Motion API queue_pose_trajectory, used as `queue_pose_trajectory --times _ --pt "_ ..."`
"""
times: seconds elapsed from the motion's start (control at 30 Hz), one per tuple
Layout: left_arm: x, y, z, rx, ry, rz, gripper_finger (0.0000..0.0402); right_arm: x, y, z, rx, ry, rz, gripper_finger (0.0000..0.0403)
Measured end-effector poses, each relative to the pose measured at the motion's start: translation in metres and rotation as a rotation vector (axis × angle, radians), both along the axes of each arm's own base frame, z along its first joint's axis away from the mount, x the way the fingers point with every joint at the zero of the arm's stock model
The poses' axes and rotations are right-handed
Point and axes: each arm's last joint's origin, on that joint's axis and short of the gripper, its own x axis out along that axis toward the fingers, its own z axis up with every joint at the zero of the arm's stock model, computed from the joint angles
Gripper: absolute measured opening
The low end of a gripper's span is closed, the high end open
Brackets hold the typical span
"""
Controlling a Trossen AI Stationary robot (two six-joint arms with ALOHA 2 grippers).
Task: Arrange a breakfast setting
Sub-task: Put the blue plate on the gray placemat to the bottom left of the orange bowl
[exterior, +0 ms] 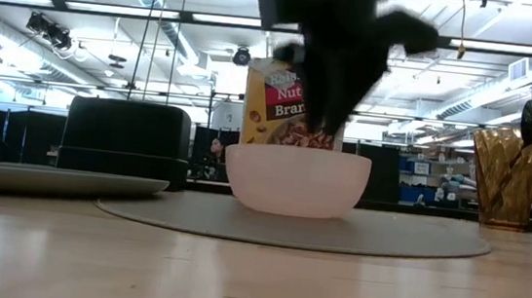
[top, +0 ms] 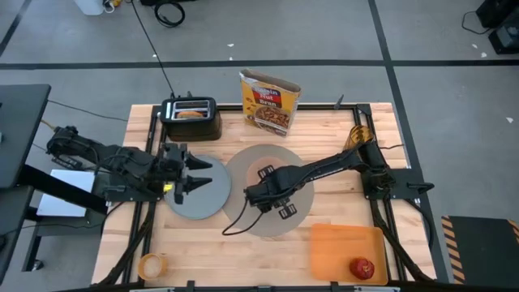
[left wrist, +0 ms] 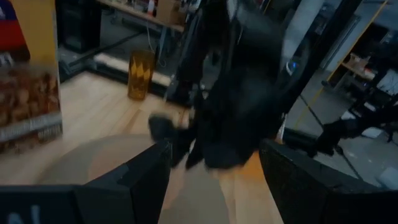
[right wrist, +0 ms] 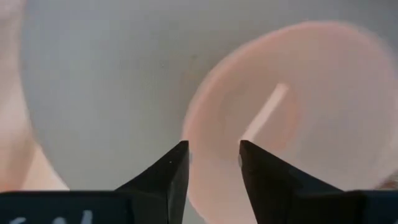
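My right arm covered most of the bowl from above, so only a pink sliver showed on the mat; from table height the bowl stood plain in the middle of the mat, with my right hand a dark blur directly over it. Whether that hand touched the rim I could not tell. In my right wrist view the fingers stood a narrow gap apart with nothing between them, the bowl's inside just ahead. My left hand hung over the plate, which lay against the mat's left edge; its fingers were spread wide and empty, pointing toward my right arm. The bagel sat in the toaster at the back, only its top showing. The apple rested on the orange board at the front right of the tabletop, well apart from the mat. A cereal box stood behind the mat, and a roll of tape lay at the front left corner.
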Motion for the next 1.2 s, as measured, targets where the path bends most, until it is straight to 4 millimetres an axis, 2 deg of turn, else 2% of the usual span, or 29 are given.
queue_pose_trajectory --times 0.17,0.3,0.43,0.63,0.7,0.87,1.03,1.2 --pt "0.001 -0.008 -0.017 -0.049 0.153 -0.019 0.0251 0.002 0.005 0.051 0.023 -0.085 -0.013 0.0150" --pt "0.003 -0.020 -0.039 -0.097 0.339 -0.018 0.0251 0.003 0.006 0.090 0.011 -0.211 -0.072 0.0150" --pt "0.008 -0.037 -0.066 -0.120 0.538 0.012 0.0251 0.004 0.004 0.133 0.042 -0.431 -0.214 0.0149" --pt "0.028 -0.058 -0.108 -0.145 0.759 0.099 0.0235 -0.001 0.004 0.175 0.184 -0.743 -0.331 0.0149" --pt "0.036 -0.061 -0.122 -0.159 0.805 0.153 0.0226 -0.004 0.004 0.183 0.201 -0.780 -0.332 0.0149" --pt "0.055 -0.066 -0.153 -0.167 0.879 0.232 0.0200 -0.006 0.004 0.185 0.200 -0.788 -0.320 0.0149" --pt "0.067 -0.071 -0.166 -0.198 0.870 0.217 0.0184 -0.003 0.000 0.183 0.194 -0.787 -0.329 0.0149" --pt "0.070 -0.073 -0.182 -0.163 0.921 0.234 0.0181 0.001 -0.006 0.180 0.187 -0.781 -0.343 0.0149"
